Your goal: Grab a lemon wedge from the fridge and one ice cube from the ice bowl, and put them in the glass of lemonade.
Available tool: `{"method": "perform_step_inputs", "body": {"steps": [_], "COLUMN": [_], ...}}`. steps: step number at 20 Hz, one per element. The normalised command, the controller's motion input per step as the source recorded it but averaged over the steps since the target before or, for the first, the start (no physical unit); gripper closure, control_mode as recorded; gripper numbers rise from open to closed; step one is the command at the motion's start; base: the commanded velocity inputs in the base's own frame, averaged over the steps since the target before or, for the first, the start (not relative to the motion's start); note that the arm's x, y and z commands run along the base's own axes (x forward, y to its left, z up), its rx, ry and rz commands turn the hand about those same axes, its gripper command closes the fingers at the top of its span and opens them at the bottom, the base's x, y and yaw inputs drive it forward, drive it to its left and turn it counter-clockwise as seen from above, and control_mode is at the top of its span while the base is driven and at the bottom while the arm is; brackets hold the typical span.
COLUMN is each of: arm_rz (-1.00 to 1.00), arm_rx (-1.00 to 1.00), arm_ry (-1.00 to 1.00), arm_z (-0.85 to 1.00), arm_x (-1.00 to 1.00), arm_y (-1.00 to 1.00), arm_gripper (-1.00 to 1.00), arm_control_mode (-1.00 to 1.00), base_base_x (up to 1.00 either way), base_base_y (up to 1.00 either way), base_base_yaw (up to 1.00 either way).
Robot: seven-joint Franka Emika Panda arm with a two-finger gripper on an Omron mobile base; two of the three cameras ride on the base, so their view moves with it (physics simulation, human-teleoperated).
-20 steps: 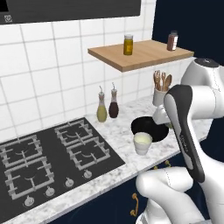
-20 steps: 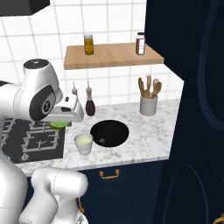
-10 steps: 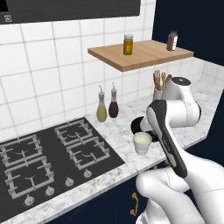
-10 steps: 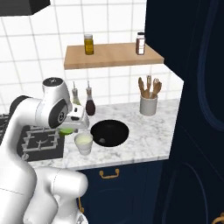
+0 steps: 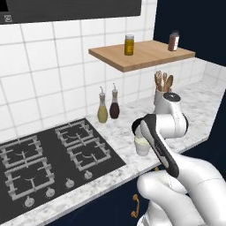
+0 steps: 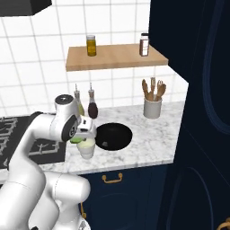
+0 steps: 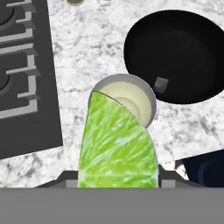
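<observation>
**Lemon wedge over the glass**

On the marble counter (image 6: pixel 152 137), the glass (image 6: pixel 86 147) stands just left of the black bowl (image 6: pixel 113 136). The gripper (image 6: pixel 81 136) clamps the lemon wedge (image 7: pixel 117 144) above its rim. Centre it over the mouth, lower slightly, then release.

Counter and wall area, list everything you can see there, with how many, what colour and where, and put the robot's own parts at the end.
lemon wedge: one, yellow-green, held over the glass
glass of lemonade: one, whitish with pale yellow drink, on the counter beside the bowl
ice bowl: one, black, on the counter right of the glass
ice cube: one, grey, in the bowl
bottles: two, olive and dark, by the wall
crock of utensils: one, white, wooden tools, right on the counter
jars: two, amber and brown, on the shelf
shelf: one, wooden, on the wall
stove: one, black, left
counter: one, grey marble
arm: one, white
hand: one, shut on the wedge
</observation>
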Motion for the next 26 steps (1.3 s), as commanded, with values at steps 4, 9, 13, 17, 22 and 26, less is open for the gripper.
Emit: {"method": "perform_step_inputs", "body": {"steps": [4,9,13,17,22,26], "arm_rz": [0.0,0.0,0.0,0.0,0.0,0.0], "arm_rx": [0.0,0.0,0.0,-0.01,0.0,0.0], "arm_ry": [0.0,0.0,0.0,0.1,0.1,0.0], "arm_z": [0.0,0.0,0.0,-0.27,-0.36,0.0], "arm_x": [0.31,0.16,0.12,0.23,0.08,0.44], "arm_y": [0.0,0.0,0.0,0.0,0.0,0.0], "arm_gripper": [1.0,1.0,1.0,1.0,1.0,1.0], "arm_control_mode": [-1.0,-1.0,-1.0,-1.0,-1.0,-1.0], "base_base_x": [0.0,0.0,0.0,0.0,0.0,0.0], "base_base_y": [0.0,0.0,0.0,0.0,0.0,0.0], "base_base_yaw": [0.0,0.0,0.0,0.0,0.0,0.0]}}
